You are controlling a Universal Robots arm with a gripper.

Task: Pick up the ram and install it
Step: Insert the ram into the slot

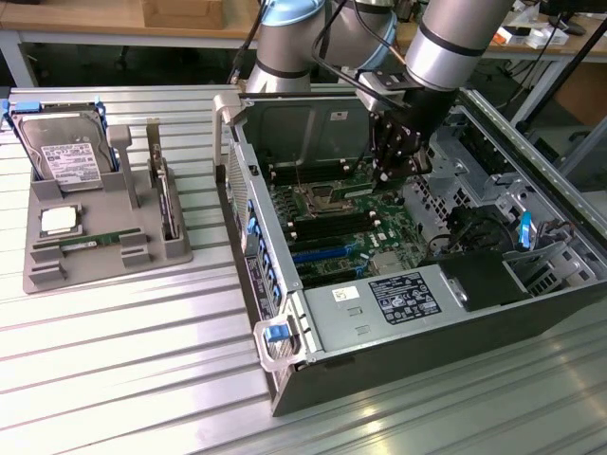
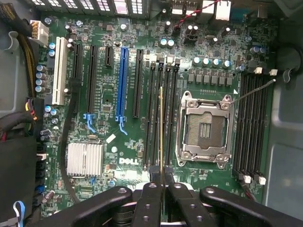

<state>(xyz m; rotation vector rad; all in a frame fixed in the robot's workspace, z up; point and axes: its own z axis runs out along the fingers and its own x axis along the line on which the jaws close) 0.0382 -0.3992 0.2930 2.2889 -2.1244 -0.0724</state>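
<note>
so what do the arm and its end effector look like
The arm is smooth silver-grey tubing with pale blue joint caps and a dark band on one link. A thin black cable loops beside it. The end effector is matte black, with slim fingers on angular bars with round screw heads.

Edge-on ram (image 2: 161,127): faces hidden, one end buried in gripper (image 2: 161,172).
</note>
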